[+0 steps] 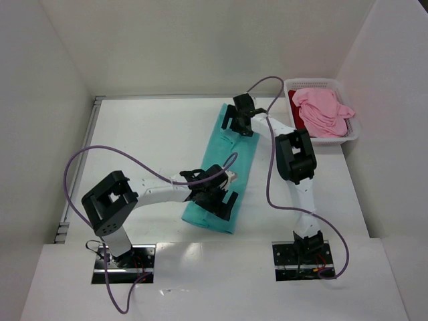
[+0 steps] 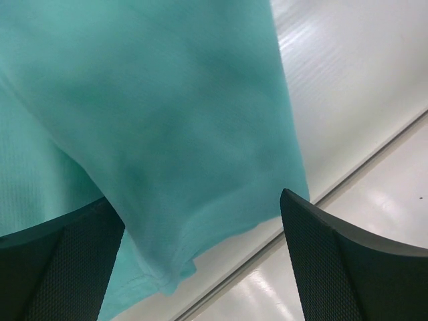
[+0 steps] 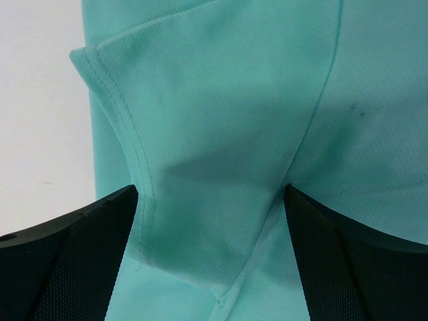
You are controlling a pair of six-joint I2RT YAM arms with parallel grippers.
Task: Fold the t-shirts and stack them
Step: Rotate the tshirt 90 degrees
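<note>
A teal t-shirt (image 1: 231, 157) lies folded into a long narrow strip down the middle of the table. My left gripper (image 1: 218, 198) hovers open over its near end. In the left wrist view the hem corner of the teal t-shirt (image 2: 167, 120) lies between the wide-apart fingers (image 2: 63, 267). My right gripper (image 1: 239, 121) stands open over the strip's far end. There a folded sleeve of the teal t-shirt (image 3: 221, 147) lies between its fingers (image 3: 354, 261). A pink t-shirt (image 1: 326, 110) is heaped in the basket over a dark red one (image 1: 296, 105).
The white plastic basket (image 1: 314, 83) stands at the back right corner of the white table (image 1: 140, 144). White walls close in the left, back and right. A seam at the table's front edge (image 2: 364, 167) runs just past the shirt's near end. Purple cables loop over both arms.
</note>
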